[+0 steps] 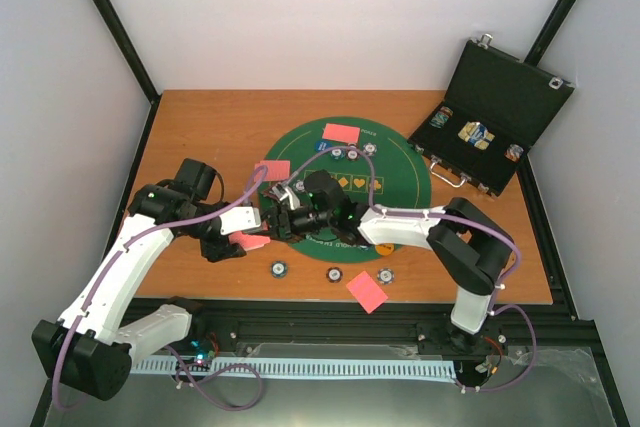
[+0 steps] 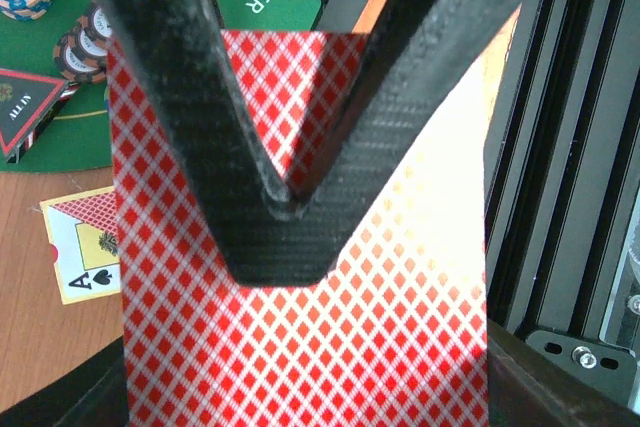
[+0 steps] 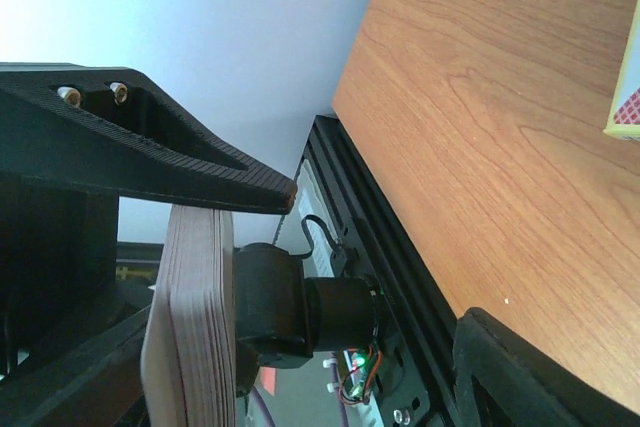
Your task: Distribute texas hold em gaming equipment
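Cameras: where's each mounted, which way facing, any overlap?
Top external: above, behind bases, looking down on table, mat, case; left arm, right arm show.
Left wrist: looks along the left tool onto the red-backed deck; fingers show.
Right wrist: looks sideways over the table at the deck's edge; own fingers frame it.
Shared: both wrists see the deck.

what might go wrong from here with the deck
The right gripper stands open right at the edge of the deck, so it may catch several cards rather than one. The left gripper pinches the deck by two opposite sides; a pull could slide the whole deck loose. Both grippers sit very close together and might bump.
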Robot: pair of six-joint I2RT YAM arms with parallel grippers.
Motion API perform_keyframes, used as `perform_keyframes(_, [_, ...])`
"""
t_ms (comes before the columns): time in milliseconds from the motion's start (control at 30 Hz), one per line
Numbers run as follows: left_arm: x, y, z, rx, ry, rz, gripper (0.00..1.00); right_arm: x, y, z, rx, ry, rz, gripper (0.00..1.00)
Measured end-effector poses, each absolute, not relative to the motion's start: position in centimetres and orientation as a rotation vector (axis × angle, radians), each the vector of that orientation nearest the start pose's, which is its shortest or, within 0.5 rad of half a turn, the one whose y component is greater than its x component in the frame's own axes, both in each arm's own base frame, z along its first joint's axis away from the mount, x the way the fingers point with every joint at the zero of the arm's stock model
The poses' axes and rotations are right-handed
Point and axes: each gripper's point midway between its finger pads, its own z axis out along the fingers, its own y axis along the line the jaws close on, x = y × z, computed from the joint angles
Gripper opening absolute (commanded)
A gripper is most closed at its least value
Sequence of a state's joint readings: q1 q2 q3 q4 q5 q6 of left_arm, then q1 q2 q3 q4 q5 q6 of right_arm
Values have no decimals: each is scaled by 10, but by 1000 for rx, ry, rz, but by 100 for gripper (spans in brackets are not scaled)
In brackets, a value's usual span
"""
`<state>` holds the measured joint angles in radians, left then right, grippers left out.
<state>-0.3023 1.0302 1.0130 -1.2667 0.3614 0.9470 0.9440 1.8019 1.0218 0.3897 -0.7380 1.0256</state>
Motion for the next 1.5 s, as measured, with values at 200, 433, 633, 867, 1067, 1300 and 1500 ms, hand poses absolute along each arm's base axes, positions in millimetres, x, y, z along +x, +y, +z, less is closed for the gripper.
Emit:
perform_keyframes(200, [168, -114, 169, 1664, 2193, -341, 52, 191, 452, 165, -538, 2417, 1793, 64])
perform_keyframes(433, [168, -113, 168, 1666, 2199, -331, 52, 193, 441, 171, -548, 2425, 1749, 49])
perform_keyframes(633, [168, -113, 169, 1665, 2197, -334, 52, 194, 433, 176, -536, 2439, 1705, 24])
perform_keyframes(867, [168, -114, 169, 1664, 2193, -338, 52, 199, 422, 169, -453, 2509, 1635, 3])
perform_keyframes(1067, [167, -114, 170, 1663, 2191, -339, 52, 200, 407, 194, -427, 2455, 1649, 3])
perform_keyframes(1300, [168, -115, 170, 1662, 2187, -341, 52, 203, 392, 186, -371, 2482, 1563, 3])
perform_keyframes(1500, [168, -115, 170, 1661, 2185, -345, 52, 198, 383, 165, -352, 2543, 1514, 65])
